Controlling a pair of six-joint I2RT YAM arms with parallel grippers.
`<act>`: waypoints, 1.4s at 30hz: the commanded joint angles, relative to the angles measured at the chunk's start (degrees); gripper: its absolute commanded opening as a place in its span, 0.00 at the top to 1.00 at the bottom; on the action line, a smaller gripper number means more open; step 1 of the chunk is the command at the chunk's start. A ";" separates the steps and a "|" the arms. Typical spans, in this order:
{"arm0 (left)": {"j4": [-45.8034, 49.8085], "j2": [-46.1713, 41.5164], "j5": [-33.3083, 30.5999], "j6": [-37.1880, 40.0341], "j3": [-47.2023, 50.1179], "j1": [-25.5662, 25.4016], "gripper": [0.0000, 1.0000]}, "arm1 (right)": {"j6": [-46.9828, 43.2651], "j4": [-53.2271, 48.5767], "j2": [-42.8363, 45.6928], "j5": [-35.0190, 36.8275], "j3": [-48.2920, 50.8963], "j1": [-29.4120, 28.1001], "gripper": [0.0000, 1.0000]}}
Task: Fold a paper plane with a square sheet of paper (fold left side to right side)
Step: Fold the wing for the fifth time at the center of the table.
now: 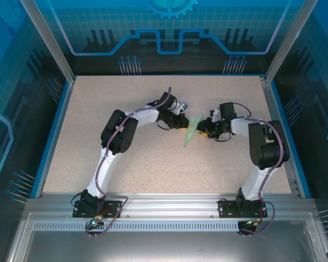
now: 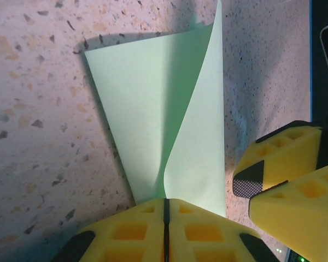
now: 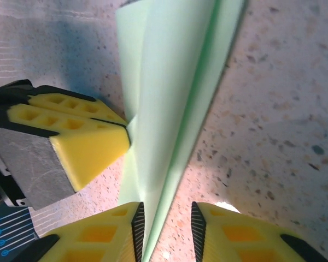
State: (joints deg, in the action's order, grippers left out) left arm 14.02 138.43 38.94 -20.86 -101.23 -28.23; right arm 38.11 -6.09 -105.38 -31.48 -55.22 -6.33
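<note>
At mid counter (image 1: 153, 164) the paper (image 1: 192, 130) sits half folded, a narrow kite with one flap curling up. Left tool (image 2: 165, 204) is pinched shut on one edge. Right tool (image 3: 168, 218) straddles the fold, pads apart, gripping nothing. Advice: hold left firm, close right squarely, press along the crease without tugging.

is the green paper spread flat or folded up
Folded. The paper is a narrow tapering wedge with layers overlapping along a crease, one flap curling up; the left gripper is shut on its left edge.
</note>
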 commanded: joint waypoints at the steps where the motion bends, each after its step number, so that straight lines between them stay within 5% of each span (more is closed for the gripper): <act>1: 2.86 1.27 -2.48 -0.13 -1.71 0.81 0.90 | 1.27 2.92 0.94 -0.31 -1.97 0.47 0.72; 42: 4.43 2.02 -4.57 -2.52 -3.42 1.01 0.91 | 0.66 3.28 -11.20 2.82 -12.64 -1.92 0.73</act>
State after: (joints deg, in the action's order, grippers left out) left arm 16.25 138.82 36.42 -22.59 -103.04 -28.21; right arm 40.05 -0.86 -114.80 -29.87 -66.48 -7.62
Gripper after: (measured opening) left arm 0.094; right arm 0.265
